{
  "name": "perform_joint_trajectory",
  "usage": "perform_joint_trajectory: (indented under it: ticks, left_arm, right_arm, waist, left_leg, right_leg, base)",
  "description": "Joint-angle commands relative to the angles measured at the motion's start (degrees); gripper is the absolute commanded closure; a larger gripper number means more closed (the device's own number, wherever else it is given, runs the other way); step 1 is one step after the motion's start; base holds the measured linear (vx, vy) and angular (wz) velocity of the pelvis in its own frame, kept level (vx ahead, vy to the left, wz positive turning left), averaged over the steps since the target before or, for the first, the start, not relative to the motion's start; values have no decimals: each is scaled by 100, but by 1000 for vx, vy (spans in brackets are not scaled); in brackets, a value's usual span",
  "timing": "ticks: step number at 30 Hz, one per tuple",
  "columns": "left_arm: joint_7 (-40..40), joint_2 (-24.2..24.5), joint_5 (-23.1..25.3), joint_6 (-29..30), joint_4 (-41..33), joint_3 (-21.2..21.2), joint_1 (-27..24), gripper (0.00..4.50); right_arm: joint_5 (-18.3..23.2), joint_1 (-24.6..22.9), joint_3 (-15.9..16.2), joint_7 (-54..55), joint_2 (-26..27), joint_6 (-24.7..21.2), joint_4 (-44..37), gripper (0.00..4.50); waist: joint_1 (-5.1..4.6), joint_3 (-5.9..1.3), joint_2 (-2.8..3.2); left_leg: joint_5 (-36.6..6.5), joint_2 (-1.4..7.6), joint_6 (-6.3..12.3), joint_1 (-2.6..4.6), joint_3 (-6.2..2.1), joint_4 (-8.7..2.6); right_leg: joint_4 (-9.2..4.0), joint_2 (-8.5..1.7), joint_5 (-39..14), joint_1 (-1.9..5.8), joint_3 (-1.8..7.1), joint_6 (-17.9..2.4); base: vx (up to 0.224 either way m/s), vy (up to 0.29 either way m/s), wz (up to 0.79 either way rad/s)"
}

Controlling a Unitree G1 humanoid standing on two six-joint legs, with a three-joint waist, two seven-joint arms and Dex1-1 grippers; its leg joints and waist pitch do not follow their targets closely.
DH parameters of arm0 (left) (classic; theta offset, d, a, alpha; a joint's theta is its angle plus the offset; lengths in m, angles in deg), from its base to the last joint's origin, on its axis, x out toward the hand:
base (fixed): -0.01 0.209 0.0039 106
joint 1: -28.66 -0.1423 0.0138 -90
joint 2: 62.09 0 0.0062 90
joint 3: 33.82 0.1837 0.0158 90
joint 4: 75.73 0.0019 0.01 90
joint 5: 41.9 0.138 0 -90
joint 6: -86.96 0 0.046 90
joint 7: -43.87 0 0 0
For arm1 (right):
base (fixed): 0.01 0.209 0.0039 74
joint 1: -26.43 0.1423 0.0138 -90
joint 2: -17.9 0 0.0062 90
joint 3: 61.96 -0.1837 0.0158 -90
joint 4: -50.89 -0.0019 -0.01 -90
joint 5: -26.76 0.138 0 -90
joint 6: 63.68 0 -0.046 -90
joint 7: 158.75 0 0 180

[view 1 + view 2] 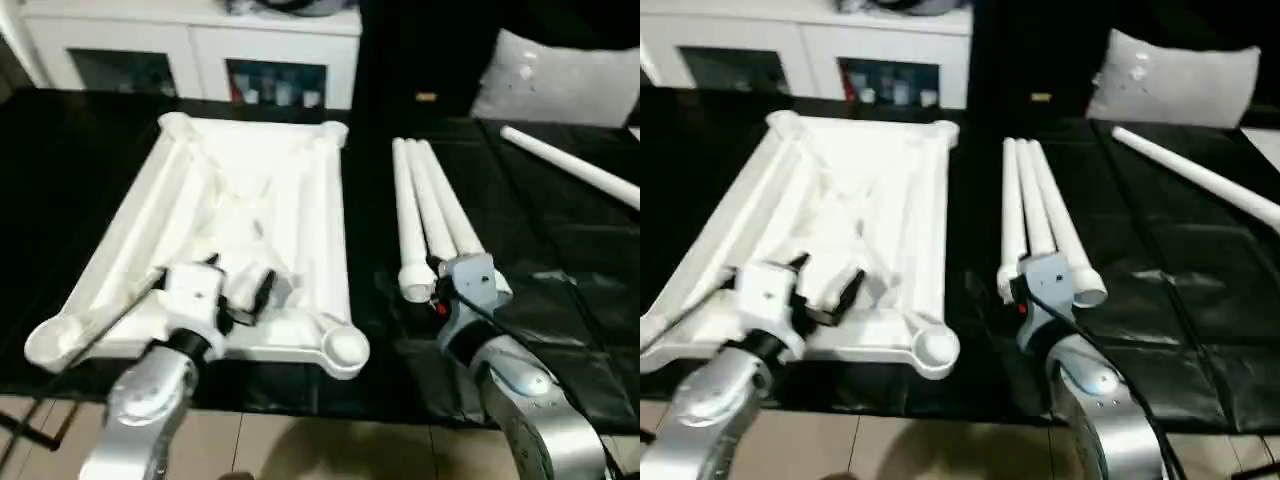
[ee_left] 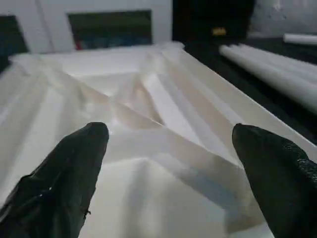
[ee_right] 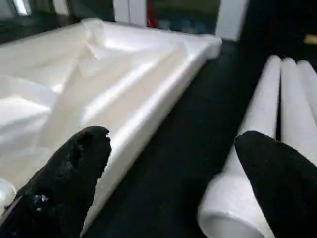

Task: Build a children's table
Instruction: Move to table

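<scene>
You face a tabletop [image 1: 560, 300] covered in wrinkled black sheeting. Beyond its far edge stands a white cabinet [image 1: 200, 45] with glass doors. A grey cushion [image 1: 560, 85] rests near the far right corner. Pale floor [image 1: 330, 450] borders the near edge.

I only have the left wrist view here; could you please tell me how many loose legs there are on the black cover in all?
Observer: Four. Three legs lie side by side to the right of the table top, and a fourth leg lies apart, farther right and at an angle.
Operator: Thank you. Where is the right gripper, please?
Observer: The right gripper hangs open between the table top's right edge and the near ends of the three legs, holding nothing.
Operator: And are any legs already fitted in the corner sockets?
Observer: None that I can see; the near right socket is empty, and the left gripper is open above the ribbed underside.
</scene>
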Motion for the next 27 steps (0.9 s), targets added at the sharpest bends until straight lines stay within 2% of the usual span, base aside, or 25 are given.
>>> perform_joint_trajectory:
  ticks: [1, 3, 7, 9, 11, 13, 14, 15, 16, 17, 19, 21, 22, 25, 27]
  left_arm:
    - [21, 5, -63, 44, -70, -30, -42, 2]
    - [49, 4, -31, 46, -47, -46, -64, 2]
    - [219, -128, -51, 166, 58, -133, 154, 2]
    - [237, -145, 56, 143, 91, -26, 213, 2]
    - [247, -193, 0, 134, 83, -43, 239, 2]
    - [265, -247, -37, 92, 160, -60, 273, 2]
    - [261, -255, -15, 41, 243, -40, 293, 2]
    - [252, -250, 2, 16, 311, -30, 321, 2]
    - [254, -259, 35, -5, 342, 5, 320, 2]
    - [280, -284, 81, -3, 326, 70, 300, 2]
    - [260, -293, 66, 66, 277, 104, 361, 2]
    - [245, -274, 81, 109, 262, 112, 432, 2]
    - [246, -277, 109, 113, 270, 123, 464, 2]
    - [263, -301, 140, 118, 260, 153, 476, 2]
    - [314, -327, 153, 114, 251, 145, 442, 2]
  right_arm:
    - [1, 47, -15, 8, -1, 80, 54, 0]
    - [-62, 71, 40, 42, 20, 127, 136, 0]
    - [-90, 198, 90, 40, 34, 106, 279, 0]
    - [-171, 186, 56, 24, -55, 178, 357, 0]
    - [-181, 170, 16, 53, -69, 167, 344, 0]
    - [-203, 155, -5, 89, -82, 152, 319, 0]
    - [-200, 158, -3, 108, -75, 142, 310, 0]
    - [-212, 180, 11, 133, -65, 122, 310, 0]
    - [-237, 171, 22, 152, -78, 101, 289, 0]
    - [-248, 143, 14, 153, -106, 93, 254, 0]
    - [-195, 215, 36, 155, -64, 10, 209, 0]
    - [-221, 297, 112, 102, -66, 32, 242, 0]
    - [-240, 337, 99, 90, -79, 64, 296, 0]
    - [-209, 358, 4, 103, -88, 63, 330, 0]
    - [-214, 383, -71, 160, -90, 39, 392, 0]
  waist:
    - [33, -219, 70]
    - [45, -233, 29]
    - [57, -239, 9]
    - [66, -246, -17]
    - [57, -258, -18]
    - [43, -262, -27]
    - [33, -254, -53]
    - [37, -252, -44]
    - [23, -255, -104]
    - [26, -252, -137]
    - [36, -262, -67]
    - [18, -258, -58]
    - [0, -262, -88]
    - [-3, -256, -107]
    - [5, -260, -155]
  left_leg:
    - [-509, 345, 157, -1, -68, -452]
    - [-489, 342, 108, 2, -54, -440]
    - [-389, 323, 54, -3, -52, -432]
    - [-296, 323, 65, -5, -48, -425]
    - [-141, 314, 80, -12, -44, -407]
    - [-111, 314, 89, -15, -40, -401]
    - [-137, 307, 102, -12, -28, -402]
    - [-172, 305, 106, -14, -33, -405]
    - [-196, 312, 129, -10, -22, -404]
    - [-182, 312, 150, -12, -22, -410]
    - [-160, 334, 132, 6, -34, -407]
    - [-204, 344, 68, 15, -46, -418]
    - [-236, 345, 43, 20, -48, -417]
    - [-236, 333, 40, 16, -38, -412]
    - [-219, 335, 65, 17, -28, -408]
  right_leg:
    - [-413, -472, 250, 147, 251, -968]
    - [-413, -470, 369, 155, 262, -927]
    - [-397, -462, 554, 174, 257, -898]
    - [-388, -458, 646, 184, 257, -861]
    - [-364, -451, 896, 195, 255, -841]
    - [-362, -451, 965, 206, 254, -844]
    - [-379, -446, 901, 201, 255, -834]
    - [-378, -452, 829, 202, 256, -830]
    - [-394, -452, 730, 203, 259, -813]
    - [-396, -452, 642, 205, 255, -794]
    - [-380, -466, 621, 179, 255, -808]
    - [-369, -451, 747, 172, 248, -834]
    - [-364, -448, 820, 181, 246, -851]
    - [-364, -451, 886, 191, 253, -860]
    - [-367, -459, 870, 200, 260, -862]
  base:
    - [0, 0, 0]
    - [0, 0, 0]
    - [0, 0, 0]
    - [0, 0, 0]
    - [0, 0, 0]
    - [0, 0, 0]
    - [0, 0, 0]
    - [0, 0, 0]
    - [0, 0, 0]
    - [0, 0, 0]
    - [0, 0, 0]
    - [0, 0, 0]
    - [0, 0, 0]
    - [0, 0, 0]
    - [0, 0, 0]
